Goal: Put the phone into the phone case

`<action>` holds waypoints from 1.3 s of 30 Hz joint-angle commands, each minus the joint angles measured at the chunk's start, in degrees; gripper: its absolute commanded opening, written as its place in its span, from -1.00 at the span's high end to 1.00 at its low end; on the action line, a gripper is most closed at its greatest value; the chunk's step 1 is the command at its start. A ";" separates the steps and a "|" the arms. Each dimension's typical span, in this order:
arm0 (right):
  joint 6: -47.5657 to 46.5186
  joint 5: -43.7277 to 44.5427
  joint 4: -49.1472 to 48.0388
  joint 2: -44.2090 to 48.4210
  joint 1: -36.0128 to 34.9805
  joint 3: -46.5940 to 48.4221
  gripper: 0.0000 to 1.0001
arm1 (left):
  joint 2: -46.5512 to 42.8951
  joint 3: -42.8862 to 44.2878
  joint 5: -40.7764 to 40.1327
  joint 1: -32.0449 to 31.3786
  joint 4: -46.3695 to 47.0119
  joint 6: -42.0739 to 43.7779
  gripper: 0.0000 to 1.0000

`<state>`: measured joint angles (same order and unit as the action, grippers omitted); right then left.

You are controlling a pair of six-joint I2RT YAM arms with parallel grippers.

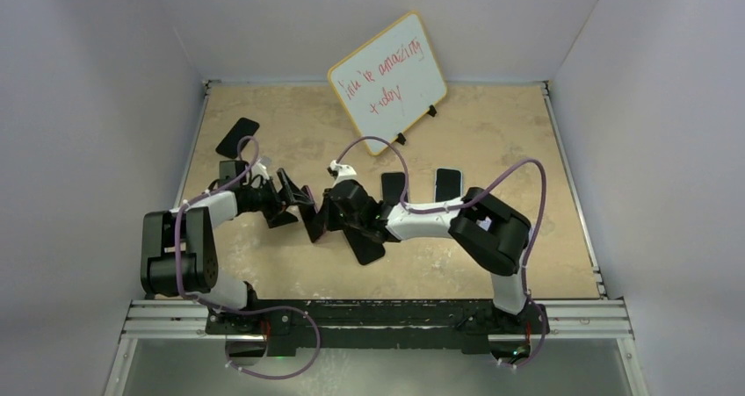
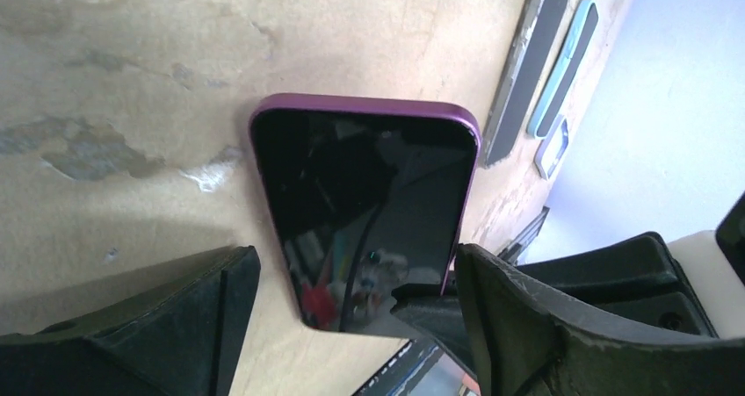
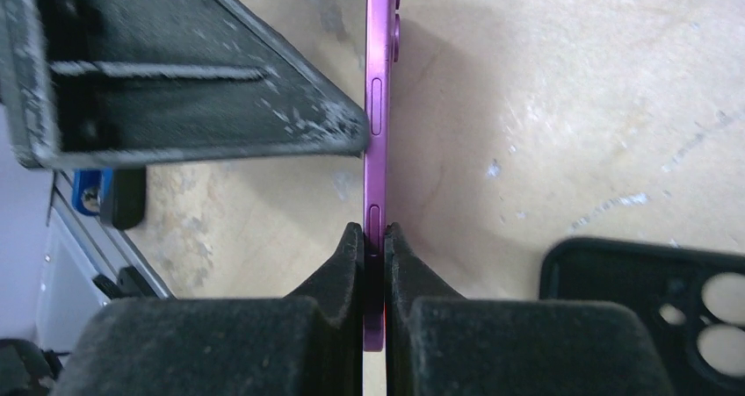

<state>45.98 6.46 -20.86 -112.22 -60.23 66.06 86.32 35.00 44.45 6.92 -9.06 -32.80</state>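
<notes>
Purple phone (image 3: 376, 106) held edge-on above table (image 3: 571, 106), not in case yet. R gripper (image 3: 373, 238) pinches its lower edge tight. L gripper (image 2: 351, 317) spread wide around it, contact unclear. Black case (image 3: 632, 308) lies empty just beside. Whole insertion left to do.

The purple phone (image 2: 365, 194), pinched on edge in the right claw (image 3: 373, 238), fills the gap between the spread fingers of the left claw (image 2: 351, 282), leaving little room either side. The black phone case (image 3: 646, 313) lies just beside it, partly covered from above. A dark slab (image 1: 394, 186), a blue-edged slab (image 1: 448, 183) and a whiteboard (image 1: 386, 80) crowd the rear; the tabletop (image 1: 527, 133) at far right is open.
</notes>
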 commanded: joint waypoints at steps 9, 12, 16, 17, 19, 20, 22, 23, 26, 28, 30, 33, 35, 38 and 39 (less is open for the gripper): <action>-6.64 -4.33 2.94 16.85 0.83 -10.98 1.00 | -12.01 7.62 4.85 -1.17 -9.48 5.10 -0.89; -6.78 -6.21 3.71 22.73 1.97 -14.80 1.00 | -11.85 7.15 5.67 -2.77 -8.07 3.90 -0.88; -6.94 -9.55 6.02 28.45 4.79 -19.61 1.00 | -10.78 5.20 4.89 -6.32 -4.97 2.17 -0.80; -7.02 -10.40 6.69 29.53 5.69 -20.51 1.00 | -10.39 4.77 4.25 -8.17 -4.27 1.64 -0.78; -7.13 -11.68 7.66 31.56 7.30 -22.55 1.00 | -9.62 3.87 3.10 -10.91 -2.12 0.36 -0.75; -7.05 -12.13 7.75 32.57 8.02 -23.46 1.00 | -9.30 3.32 2.60 -12.24 -0.73 -1.10 -0.72; -7.59 -12.69 8.19 34.06 8.89 -24.54 1.00 | -8.95 1.56 2.11 -14.15 3.07 -3.88 -0.66; -8.00 -12.57 8.80 34.56 9.18 -24.77 1.00 | -8.91 0.80 1.85 -14.80 4.96 -5.15 -0.63; -8.09 -12.62 8.72 35.41 10.18 -25.67 1.00 | -8.66 -0.16 -0.14 -15.79 7.11 -6.47 -0.57; -7.40 -13.96 7.24 35.14 10.87 -26.47 1.00 | -8.19 -0.64 -0.75 -16.20 8.00 -6.89 -0.54; -7.25 -15.08 6.33 34.13 11.03 -26.85 1.00 | -7.50 -1.15 -0.76 -16.42 9.76 -7.53 -0.50; -6.94 -16.41 5.10 32.71 11.01 -27.52 1.00 | -6.57 -1.90 -0.87 -16.71 11.98 -8.04 -0.45; -6.48 -17.01 4.07 32.07 11.01 -28.18 1.00 | -6.03 -2.56 -1.09 -16.89 13.14 -8.59 -0.43; -6.16 -17.47 3.13 31.45 11.01 -29.04 1.00 | -5.13 -3.65 -1.12 -17.38 15.24 -9.88 -0.40; -6.23 -17.57 3.03 31.27 11.01 -29.31 1.00 | -4.71 -3.85 -1.16 -17.56 15.87 -10.22 -0.38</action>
<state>39.05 -8.73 -12.91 -80.79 -49.41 37.17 80.34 32.42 43.62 -9.82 1.21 -40.93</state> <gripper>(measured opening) 0.038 0.703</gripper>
